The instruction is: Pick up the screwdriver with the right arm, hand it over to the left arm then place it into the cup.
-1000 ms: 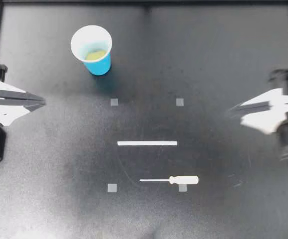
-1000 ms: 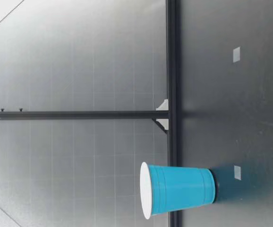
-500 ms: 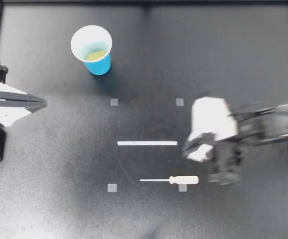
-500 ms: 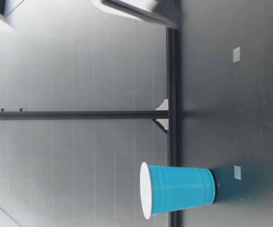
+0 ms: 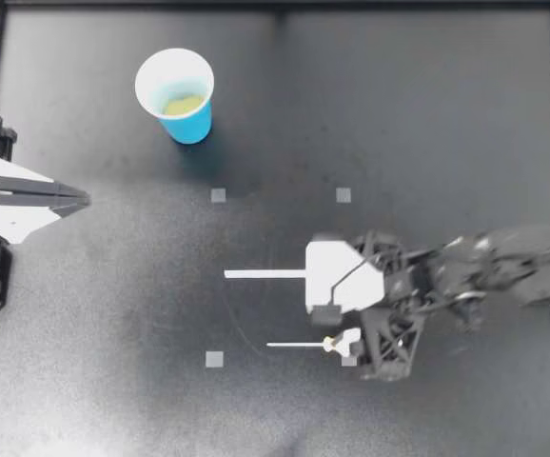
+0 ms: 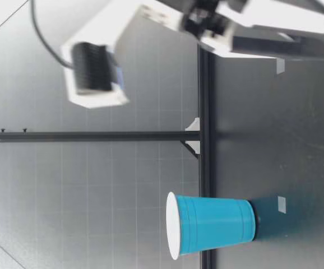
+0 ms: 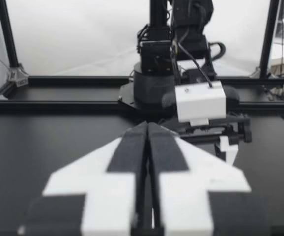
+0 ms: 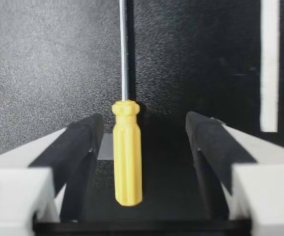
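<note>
Between the wide-open, empty fingers [image 8: 78, 142] of the right gripper [image 5: 353, 345]: screwdriver [image 8: 127, 157], flat on the table [image 5: 427, 114], nearer one finger. On closing, may shove it sideways, roll it clear, or pinch off-centre.

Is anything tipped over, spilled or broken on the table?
No, nothing stands out. The blue cup stands upright, with nothing spilled around it. The screwdriver lies flat and whole on the table, inside my open right gripper. My left gripper sits shut near the table's edge.

black table [image 5: 399, 114], white strip [image 5: 265, 274] — grey squares [image 5: 218, 195]
</note>
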Controlling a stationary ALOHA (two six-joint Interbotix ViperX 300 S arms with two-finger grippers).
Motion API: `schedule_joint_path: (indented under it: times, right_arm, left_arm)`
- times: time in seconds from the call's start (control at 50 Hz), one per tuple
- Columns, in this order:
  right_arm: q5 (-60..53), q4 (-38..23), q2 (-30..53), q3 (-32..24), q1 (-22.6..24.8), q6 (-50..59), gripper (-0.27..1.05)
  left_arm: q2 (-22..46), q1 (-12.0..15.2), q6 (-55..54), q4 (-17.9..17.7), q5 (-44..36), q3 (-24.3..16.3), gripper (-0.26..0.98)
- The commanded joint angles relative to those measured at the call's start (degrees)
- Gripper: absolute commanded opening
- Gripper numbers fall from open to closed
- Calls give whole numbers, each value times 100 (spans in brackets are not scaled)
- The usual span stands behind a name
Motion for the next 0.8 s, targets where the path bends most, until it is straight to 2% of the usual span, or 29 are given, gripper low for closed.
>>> schedule_joint_path:
  times: [0.0, 0.46, 0.78]
  right_arm:
    - [9, -9, 26, -158, 53, 0, 62]
    - [-167, -44, 448, -176, 149, 26, 61]
    - [-211, -44, 659, -193, 158, 18, 44]
  left_arm:
    - [44, 9, 9, -9, -62, -79, 8]
    - [44, 9, -18, 0, -62, -44, 8]
    - [44, 18, -44, -9, -62, -35, 8]
